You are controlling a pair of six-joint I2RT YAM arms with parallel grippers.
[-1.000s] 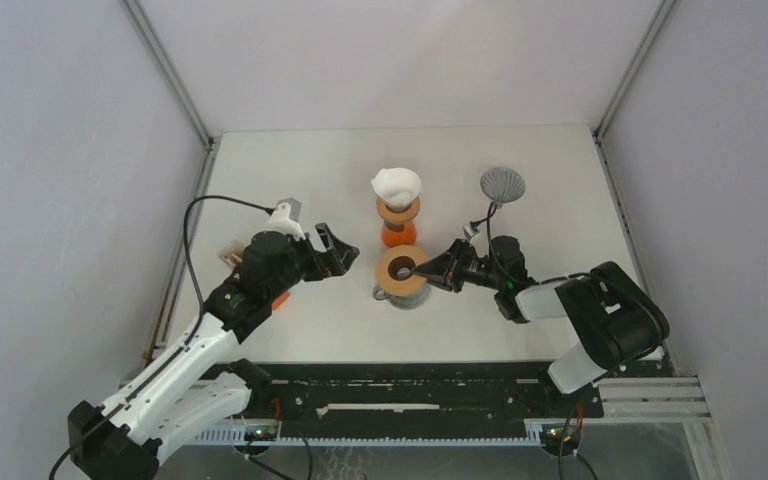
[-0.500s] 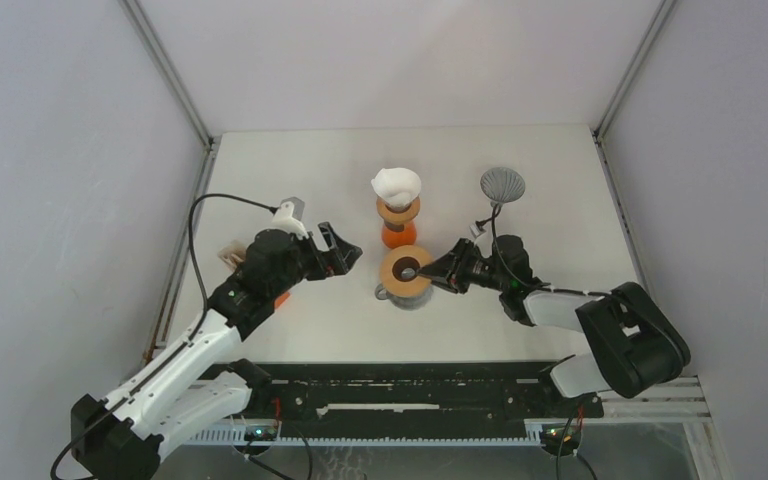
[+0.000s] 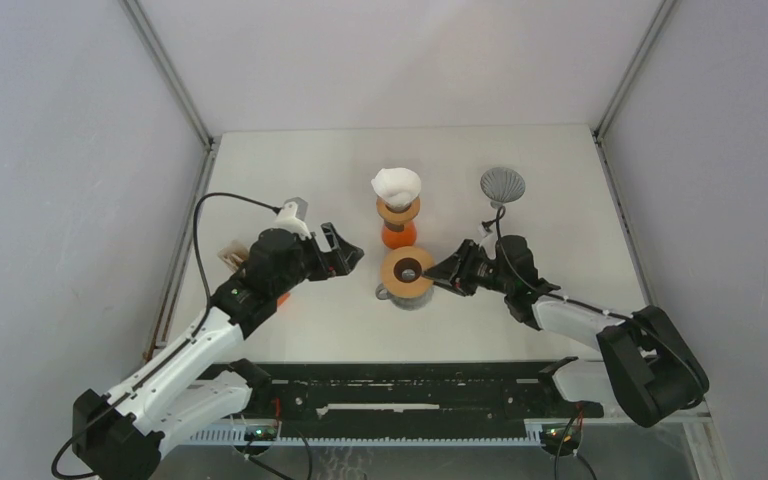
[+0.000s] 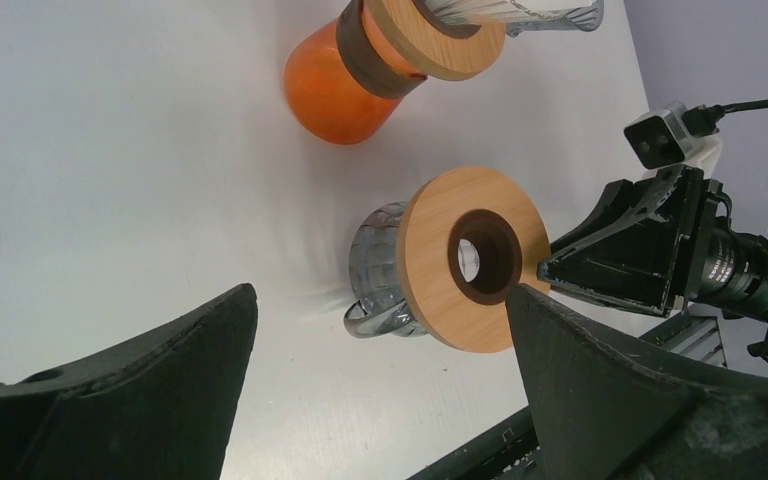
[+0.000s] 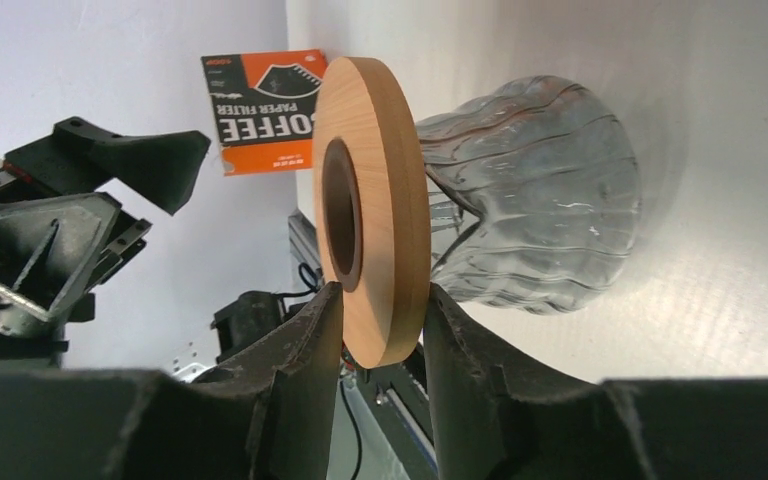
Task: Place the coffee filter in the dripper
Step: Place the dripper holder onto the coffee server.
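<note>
**Top view.** The white coffee filter [image 3: 397,183] sits on top of the orange vessel [image 3: 397,235] near the middle of the surface [image 3: 290,170], not in the dripper [image 3: 405,272], which stands just in front of it. The right claw [image 3: 432,272] meets the dripper's right rim. The left claw [image 3: 345,255], fingers apart, hangs near its left rim without touching. A grey ribbed cone [image 3: 502,184] lies to the right rear. Bare surface runs from the vessel to the back edge.

**Left wrist view.** The dripper's wooden collar [image 4: 475,260] shows between the spread fingers [image 4: 160,380], touching neither. A strip of bare surface separates dripper and vessel.

**Right wrist view.** The right claw is opening around the collar's edge — one finger [image 5: 305,340] against the outer face, the other on the glass side. A filter packet [image 5: 265,110] shows beyond the collar.
</note>
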